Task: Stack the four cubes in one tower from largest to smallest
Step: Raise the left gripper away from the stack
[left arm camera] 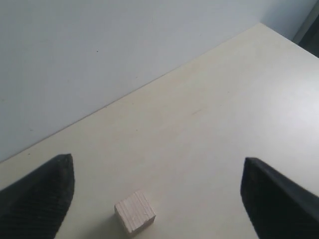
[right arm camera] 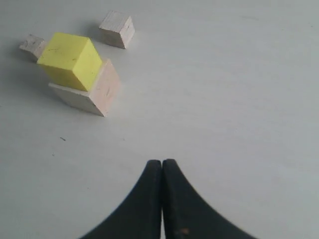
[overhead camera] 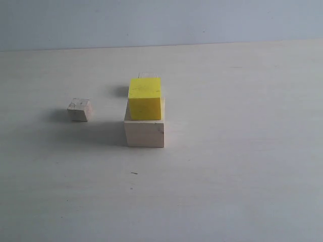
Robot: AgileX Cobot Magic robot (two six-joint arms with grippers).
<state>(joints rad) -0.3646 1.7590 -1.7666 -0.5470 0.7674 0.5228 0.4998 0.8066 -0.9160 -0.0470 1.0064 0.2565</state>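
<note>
The bright yellow cube [overhead camera: 145,101] sits on the large pale wooden cube [overhead camera: 145,133] near the middle of the table, slightly back from its front edge. One small pale wooden cube [overhead camera: 79,109] lies on the table to the left. The top of the other small cube [overhead camera: 149,75] peeks out behind the yellow one. Neither gripper shows in the exterior view. My left gripper [left arm camera: 155,169] is open, high above a small cube [left arm camera: 135,212]. My right gripper [right arm camera: 162,162] is shut on nothing, well away from the yellow cube [right arm camera: 72,59], the large cube [right arm camera: 97,94] and both small cubes [right arm camera: 117,29] [right arm camera: 33,46].
The pale table [overhead camera: 242,166] carries only the cubes. A light wall [overhead camera: 161,20] runs along its far edge. In the left wrist view a dark strip [left arm camera: 311,30] shows past the table's corner.
</note>
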